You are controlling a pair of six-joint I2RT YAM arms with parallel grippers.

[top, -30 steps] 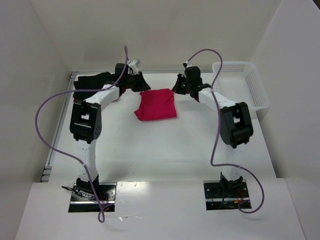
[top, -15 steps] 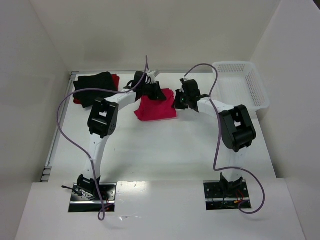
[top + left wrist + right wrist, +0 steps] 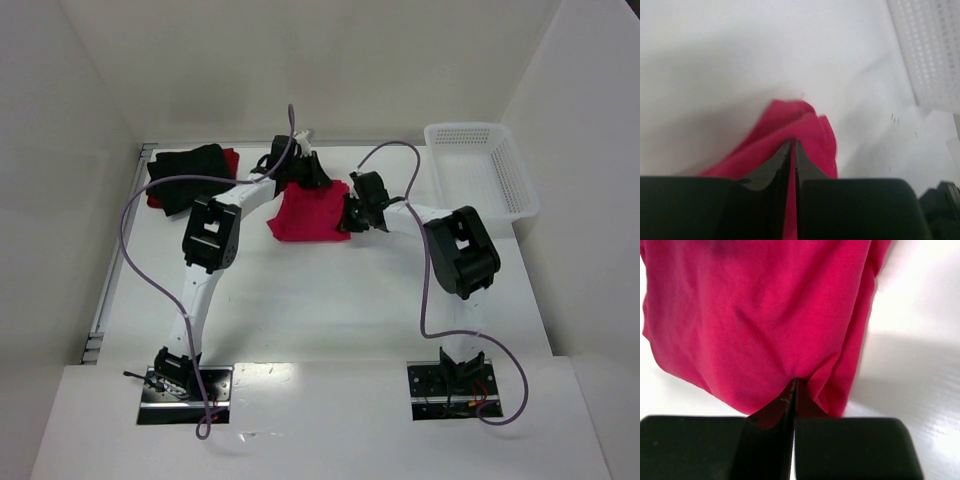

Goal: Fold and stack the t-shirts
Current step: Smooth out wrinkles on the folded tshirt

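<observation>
The crimson-pink t-shirt (image 3: 310, 215) is lying as a compact folded rectangle on the table (image 3: 320, 300), well to the left of the white basket (image 3: 525, 195) and roughly level with the basket's near end. The left gripper (image 3: 312, 178) is pressing down on the shirt's edge that faces away from the arm bases, on the half of the cloth nearer the basket. Its jaws are drawn almost together, with a thin strip of pink cloth pinched between them (the left wrist view shows the fabric rising in a ridge just ahead of the tips). The right gripper (image 3: 350, 215) is meeting the shirt on the side nearer the basket. Its jaws are fully closed, and the cloth is puckering where its edge runs into the tips, so it appears to be nipping that edge. The black t-shirt (image 3: 190, 165) is resting much farther from the basket, at the table's opposite side, lying over the darker red t-shirt (image 3: 155, 200), which is peeking out around it.
</observation>
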